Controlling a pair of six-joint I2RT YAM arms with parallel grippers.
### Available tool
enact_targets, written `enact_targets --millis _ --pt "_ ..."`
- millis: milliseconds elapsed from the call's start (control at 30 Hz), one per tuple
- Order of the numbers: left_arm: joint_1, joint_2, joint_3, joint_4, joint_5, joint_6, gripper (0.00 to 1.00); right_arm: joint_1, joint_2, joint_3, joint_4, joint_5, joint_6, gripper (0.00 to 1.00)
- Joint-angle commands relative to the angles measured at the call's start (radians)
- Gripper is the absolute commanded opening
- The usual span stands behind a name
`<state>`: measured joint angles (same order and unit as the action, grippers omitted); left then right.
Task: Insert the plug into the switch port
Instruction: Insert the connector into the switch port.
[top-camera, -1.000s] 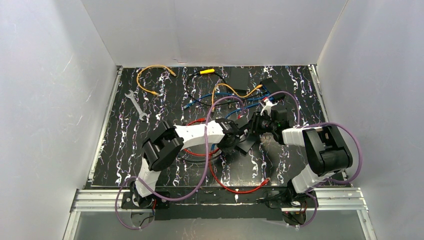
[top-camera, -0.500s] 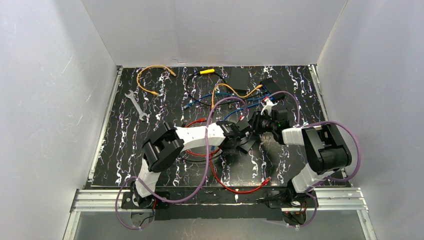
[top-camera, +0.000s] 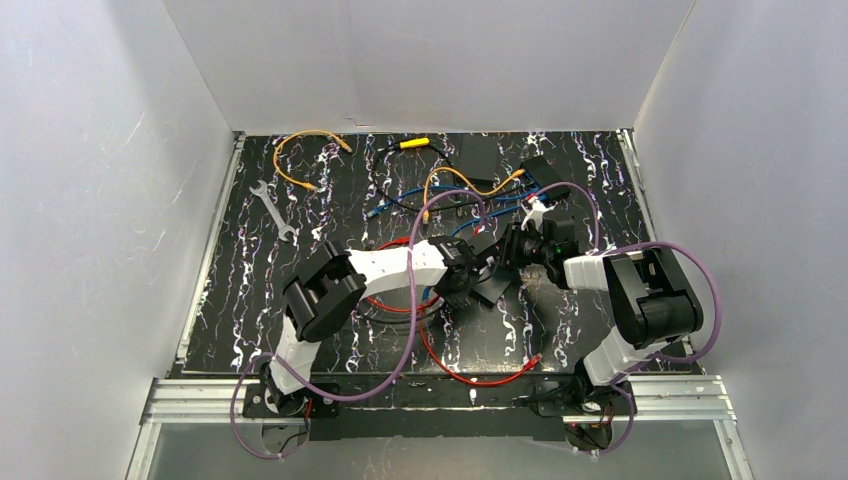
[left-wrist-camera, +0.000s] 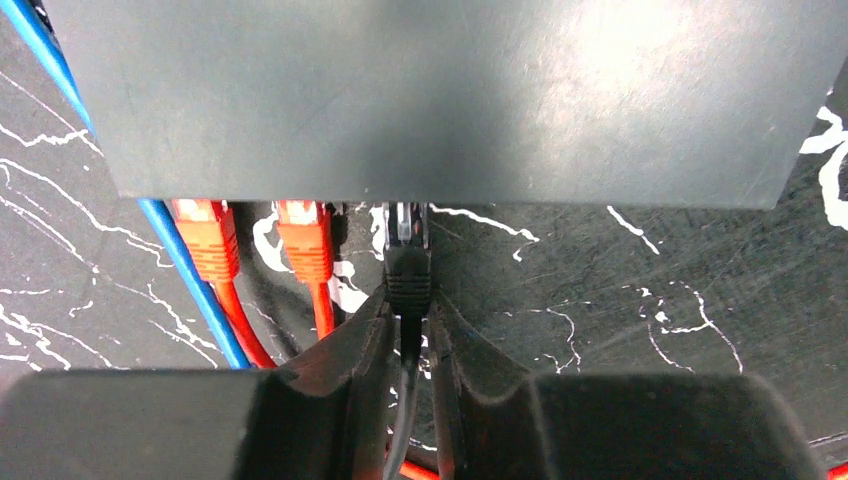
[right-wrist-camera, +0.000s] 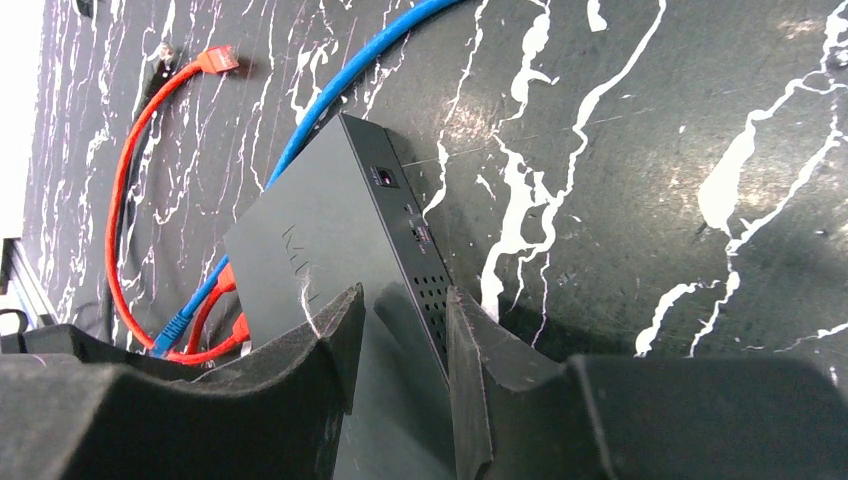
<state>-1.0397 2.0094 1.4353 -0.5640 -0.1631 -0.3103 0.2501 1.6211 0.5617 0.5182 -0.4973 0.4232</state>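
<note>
A: Where is the black plug (left-wrist-camera: 408, 268)?
B: Centre of the left wrist view, its tip under the switch (left-wrist-camera: 440, 90) front edge, beside two orange plugs (left-wrist-camera: 305, 235).
A: And the fingers?
B: Left fingers (left-wrist-camera: 365, 335) closely flank the plug's boot; whether they grip it cannot be told. Right fingers (right-wrist-camera: 325, 335) clamp the switch's edge.

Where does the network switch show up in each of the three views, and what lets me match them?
Top external: network switch at the centre, where the two arms meet.
Left wrist: network switch fills the upper half.
Right wrist: network switch at lower centre-left.
Shared landmark: the red cable leading to its ports.
</note>
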Motion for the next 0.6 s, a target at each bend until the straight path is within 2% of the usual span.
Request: enact_targets --millis 0,167,333,400,567 --pt "0.002 0.018 -0.006 0.024 0.068 -0.020 0.19 0.017 0.002 0.016 -0.016 -0.066 0.011 0.43" --pt "0.003 0.023 0.004 0.013 0.077 -0.019 0.24 0.017 0.001 0.015 -0.017 -0.066 0.006 0.43" --pt "0.003 0.021 0.003 0.005 0.077 -0.019 0.24 0.017 0.001 0.017 -0.021 -0.065 0.003 0.43" --pt "0.004 0.024 0.005 -0.001 0.077 -0.019 0.21 0.017 0.000 0.019 -0.023 -0.064 0.001 0.43" --pt "0.004 0.021 0.001 -0.005 0.076 -0.019 0.07 0.017 -0.001 0.020 -0.028 -0.064 -0.001 0.43"
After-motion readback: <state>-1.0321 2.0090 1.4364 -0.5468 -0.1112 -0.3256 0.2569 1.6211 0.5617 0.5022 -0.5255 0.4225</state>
